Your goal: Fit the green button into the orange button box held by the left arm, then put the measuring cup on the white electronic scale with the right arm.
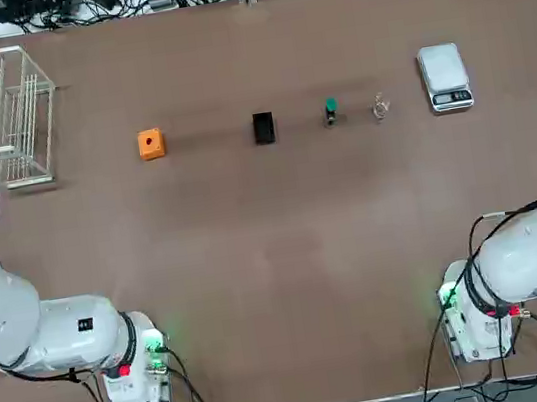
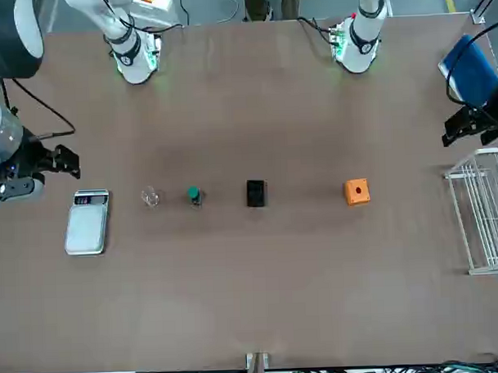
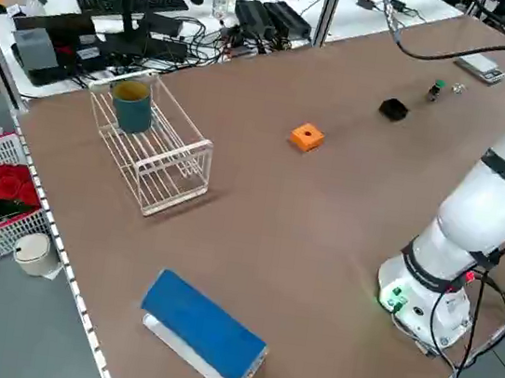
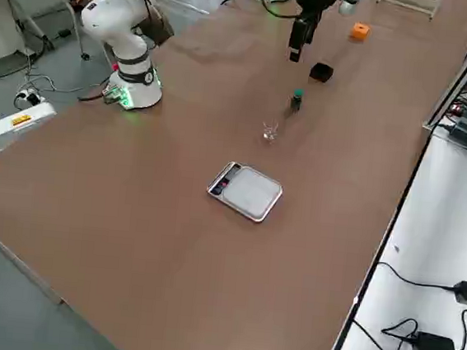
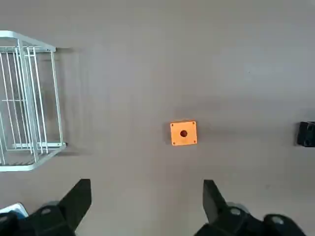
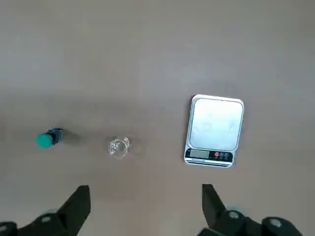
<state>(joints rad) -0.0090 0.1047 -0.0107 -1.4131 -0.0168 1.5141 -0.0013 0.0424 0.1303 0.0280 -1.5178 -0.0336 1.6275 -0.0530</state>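
Two hands over the desk (image 1: 285, 310), both released, fingers parted, nothing gripped: left hand (image 5: 147, 183) above the stretch near the white wire rack (image 1: 33, 182), right hand (image 6: 147, 188) above the side with the scale. Orange button box (image 1: 151, 144): on the desk, between rack and black block (image 1: 264, 128), hole facing up; not in the left hand as specified. Green button (image 1: 331, 106): apparently standing, cap uppermost, between black block and measuring cup (image 1: 381, 105). Cup: just beside the button, on the side toward the white electronic scale (image 1: 444, 74); attitude not determinable.

Step in hand, by judgement: pick-up of box and button, nothing fitted so far.

Handling, assessed: box light and stiff, likely smooth; to be taken across two opposite side walls, hole left uncovered, and held level for the fitting. Button light, rigid, prone to roll if tipped; to be pinched at the cap's rim, square to the stem, so as to leave the stem free for the hole. Cup very light, hard, slippery, possibly brittle; to be closed on gently across the wall, clear of the handle, and lowered onto the plate without pressing. Risk noted: button entering askew, box twisting under the push.
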